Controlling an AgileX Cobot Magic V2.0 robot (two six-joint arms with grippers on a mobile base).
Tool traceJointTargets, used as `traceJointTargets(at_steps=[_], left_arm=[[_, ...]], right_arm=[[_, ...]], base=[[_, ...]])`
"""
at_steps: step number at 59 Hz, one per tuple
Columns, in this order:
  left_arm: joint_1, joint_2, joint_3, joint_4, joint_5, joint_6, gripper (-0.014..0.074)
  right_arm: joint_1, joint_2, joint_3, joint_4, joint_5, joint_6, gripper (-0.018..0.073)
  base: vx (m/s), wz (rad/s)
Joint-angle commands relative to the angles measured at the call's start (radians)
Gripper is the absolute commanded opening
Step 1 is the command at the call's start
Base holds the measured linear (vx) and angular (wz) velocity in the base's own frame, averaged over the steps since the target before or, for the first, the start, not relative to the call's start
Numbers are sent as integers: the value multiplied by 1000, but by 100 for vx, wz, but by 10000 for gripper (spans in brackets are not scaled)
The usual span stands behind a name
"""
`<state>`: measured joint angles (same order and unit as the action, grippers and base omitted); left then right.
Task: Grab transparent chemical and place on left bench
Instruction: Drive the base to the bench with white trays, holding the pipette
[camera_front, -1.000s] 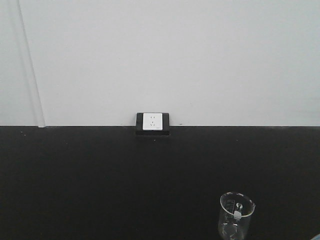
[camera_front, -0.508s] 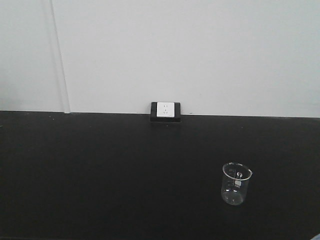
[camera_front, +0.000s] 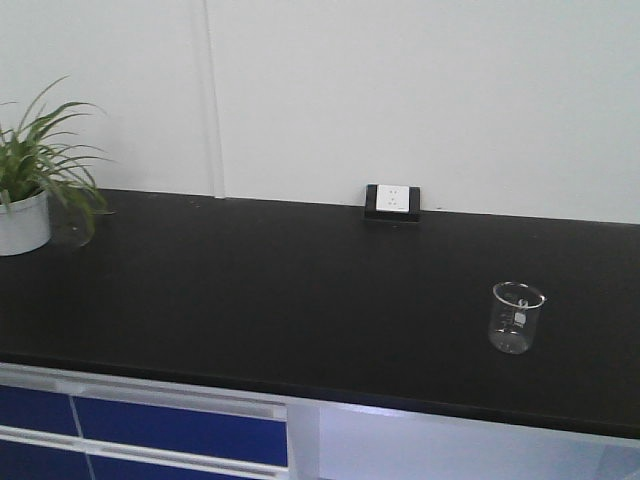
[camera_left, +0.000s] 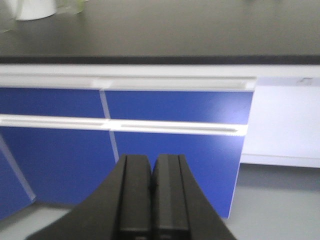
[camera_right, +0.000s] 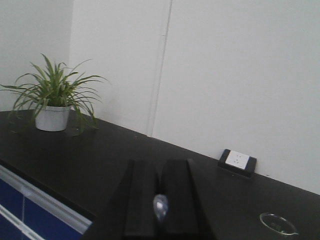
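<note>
Clear pipette (camera_right: 160, 206) in right hand (camera_right: 161, 170), left hand (camera_left: 151, 162) closed

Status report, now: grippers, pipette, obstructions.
Left gripper shut, empty. Right gripper shut on the clear pipette, bulb showing. Beaker and potted plant on socket counter ahead.

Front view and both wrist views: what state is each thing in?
Beaker: upright, looks empty.
Potted plant: upright.
Wall socket: nothing plugged in.
Blue drawers: shut.
Left gripper: shut, nothing between the fingers.
Right gripper: shut on the clear pipette.
</note>
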<state>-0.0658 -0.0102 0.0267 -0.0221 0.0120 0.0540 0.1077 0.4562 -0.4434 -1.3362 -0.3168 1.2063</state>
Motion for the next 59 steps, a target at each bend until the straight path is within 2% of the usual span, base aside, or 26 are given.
traceJointTargets(at_steps=[1, 25, 59], left_arm=[[-2, -19, 16, -1, -78, -8, -3], [-2, -19, 16, -1, -78, -8, -3], [-2, -19, 16, -1, -78, -8, -3]], right_arm=[[1, 3, -30, 17, -15, -2, -4], [1, 3, -30, 17, -17, -1, -4], [1, 3, -30, 17, -17, -2, -4]], base=[[-36, 36], [-32, 50], [-23, 81]])
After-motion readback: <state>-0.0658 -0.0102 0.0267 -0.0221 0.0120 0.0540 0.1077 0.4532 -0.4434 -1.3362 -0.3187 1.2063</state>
